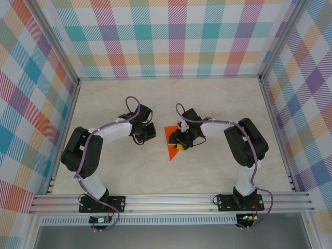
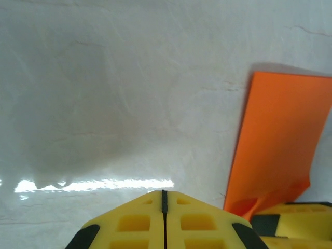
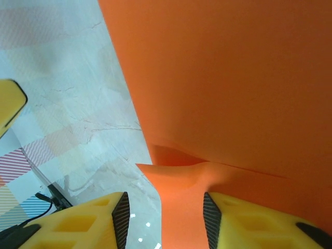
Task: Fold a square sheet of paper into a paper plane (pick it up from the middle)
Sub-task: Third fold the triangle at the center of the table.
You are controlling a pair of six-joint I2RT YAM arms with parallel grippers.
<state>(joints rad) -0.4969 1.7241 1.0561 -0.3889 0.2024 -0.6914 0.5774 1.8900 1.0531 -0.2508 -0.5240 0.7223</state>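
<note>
**Square sheet of paper** (image 1: 168, 141): bright orange, lying near the middle of the pale marbled desk (image 1: 218, 104), between the two tools. From overhead, a narrow wedge tapering toward the near edge.

**Right tool** (image 1: 178, 145): directly over the sheet's right side. On its own wrist camera, right tool (image 3: 166, 203) held moderately wide. Yellow fingers (image 3: 249, 225) to either side of a curled orange edge that rises into the gap. No pad visibly pressing the paper. Remainder of the sheet (image 3: 233, 78) spread broad ahead of the fingertips.

**Left tool** (image 1: 145, 136): just beside the sheet's left edge, apart from it. On its own wrist camera, left tool (image 2: 164, 196) closed, fingers pressed flat together over bare desk (image 2: 114, 104). Sheet (image 2: 280, 140) off to the right of the tips, its near corner bent up against a yellow finger of the right tool (image 2: 295, 223).

**Surround:** plaid walls (image 1: 166, 36) on three sides, aluminium rail (image 1: 171, 199) along the near edge.
</note>
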